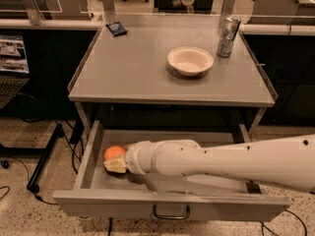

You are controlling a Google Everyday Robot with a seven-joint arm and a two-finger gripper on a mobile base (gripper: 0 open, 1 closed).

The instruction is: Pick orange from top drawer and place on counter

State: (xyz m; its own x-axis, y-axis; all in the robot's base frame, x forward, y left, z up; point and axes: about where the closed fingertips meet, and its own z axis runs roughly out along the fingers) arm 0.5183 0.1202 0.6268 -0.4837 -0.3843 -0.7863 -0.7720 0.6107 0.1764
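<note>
The top drawer (93,154) stands pulled open under the counter (133,68). The orange (113,152) lies in the drawer's left part, near the left wall. My white arm reaches in from the right across the drawer, and my gripper (117,163) is right at the orange, touching its lower right side. Part of the orange is hidden behind the gripper. The drawer's loop handle (171,214) shows on the front panel.
On the counter stand a white bowl (190,60) at the centre right, a silver can (228,29) at the back right and a small dark packet (116,28) at the back left. A laptop (12,65) sits far left. Cables lie on the floor.
</note>
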